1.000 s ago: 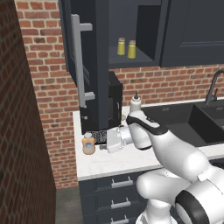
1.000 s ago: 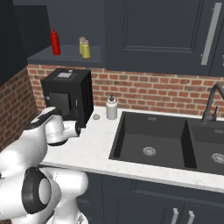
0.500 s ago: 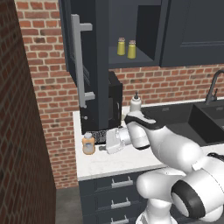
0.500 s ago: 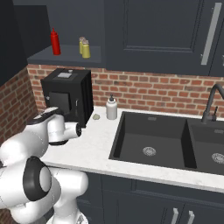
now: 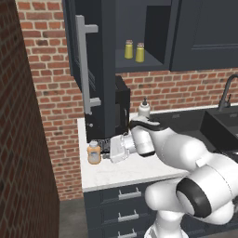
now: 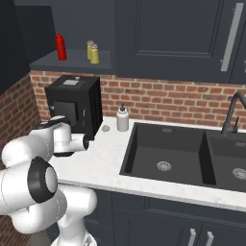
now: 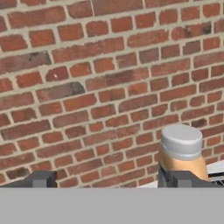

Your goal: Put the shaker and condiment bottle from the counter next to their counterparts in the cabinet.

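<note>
Presently the cabinet (image 5: 93, 69) stands open above the bench (image 5: 125, 172); two yellow shakers (image 5: 134, 50) sit at its shelf's front edge. The hand (image 5: 106, 149), fingers spread wide and empty, lies level just beside the condiment bottle (image 5: 94, 152), near the bench's left edge.

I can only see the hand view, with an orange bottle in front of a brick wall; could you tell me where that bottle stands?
Observer: The orange bottle stands near the left end of the counter, just ahead of the open hand.
Operator: Thank you. Is the cabinet above open?
Observer: Yes, the cabinet door is swung wide open.
Operator: What is on its shelf?
Observer: A yellow shaker beside a second shaker, with a red bottle further left.
</note>
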